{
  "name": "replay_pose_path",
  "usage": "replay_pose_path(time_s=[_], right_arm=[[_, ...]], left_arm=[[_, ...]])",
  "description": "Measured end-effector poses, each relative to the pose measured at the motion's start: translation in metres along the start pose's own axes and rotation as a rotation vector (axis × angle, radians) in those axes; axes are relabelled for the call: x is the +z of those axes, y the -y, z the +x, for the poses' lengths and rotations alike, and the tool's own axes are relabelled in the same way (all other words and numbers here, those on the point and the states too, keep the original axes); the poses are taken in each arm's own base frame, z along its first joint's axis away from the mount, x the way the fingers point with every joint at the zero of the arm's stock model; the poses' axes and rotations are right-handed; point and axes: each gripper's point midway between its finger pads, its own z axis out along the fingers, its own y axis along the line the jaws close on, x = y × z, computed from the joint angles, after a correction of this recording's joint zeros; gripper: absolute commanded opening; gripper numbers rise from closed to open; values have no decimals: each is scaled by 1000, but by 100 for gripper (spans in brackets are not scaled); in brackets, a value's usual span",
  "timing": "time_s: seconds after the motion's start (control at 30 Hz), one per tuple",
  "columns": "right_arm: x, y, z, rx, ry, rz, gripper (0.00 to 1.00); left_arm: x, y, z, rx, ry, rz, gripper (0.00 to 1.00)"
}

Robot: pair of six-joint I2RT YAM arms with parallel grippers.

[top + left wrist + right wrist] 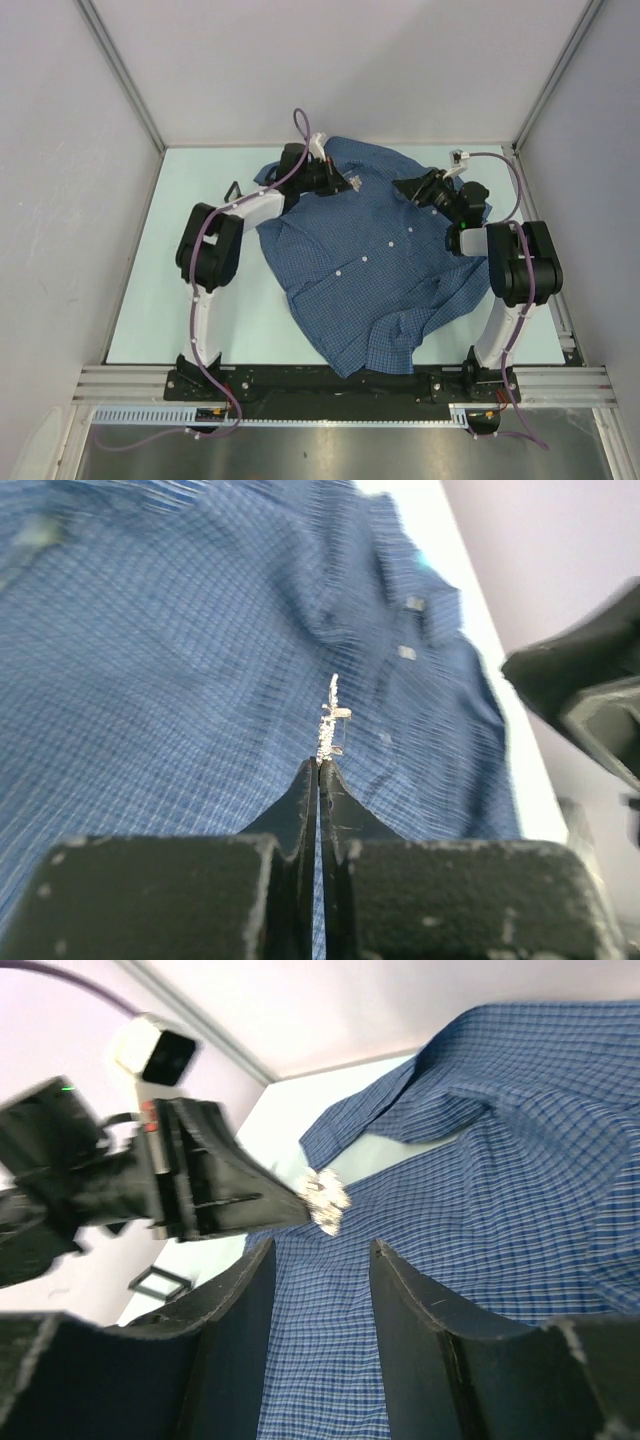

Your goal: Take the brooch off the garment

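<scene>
1. Now, the left gripper (318, 770) is pinched tight on the brooch (330, 720), jaws together on its lower end, up near the collar end of the garment (370, 270).
2. Right gripper (315, 1280) hangs just beside it, fingers partly open, holding nothing.
3. The garment lies spread on the table (150, 300), soft and limp, so it will likely lift with any pull.
4. The brooch looks small, stiff, light and spiky, probably delicate; grip the metal body, not the fine tips.
5. Whether the pin is free of the cloth, I cannot tell.
6. Best guess: the right gripper is about to take the brooch from the left.
</scene>
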Motion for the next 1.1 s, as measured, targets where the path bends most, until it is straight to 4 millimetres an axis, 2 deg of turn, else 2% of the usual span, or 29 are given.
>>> replay_pose_path(time_s=[0.1, 0.2, 0.33, 0.47, 0.6, 0.77, 0.87, 0.97, 1.1], right_arm=[[-3, 7, -6, 6, 18, 21, 44], [-5, 14, -9, 6, 24, 43, 44], [-6, 22, -5, 12, 14, 80, 43], [-3, 19, 2, 2, -4, 78, 42], [2, 10, 14, -5, -39, 66, 42], [7, -7, 21, -31, -63, 37, 42], [6, -9, 19, -44, -64, 36, 42], [5, -8, 18, -47, -65, 40, 42], [4, -6, 19, -42, -69, 47, 41]], left_arm=[[-14, 1, -14, 42, 22, -133, 0], [-41, 13, -29, 80, 55, -251, 0], [-92, 32, -46, 134, 105, -396, 0], [-151, 39, -50, 189, 131, -578, 0], [-200, 26, -32, 214, 80, -747, 0], [-261, -22, 29, 233, -89, -1013, 0], [-293, -50, 67, 249, -221, -1160, 0], [-313, -64, 87, 266, -316, -1253, 0], [-325, -81, 93, 306, -385, -1370, 0]])
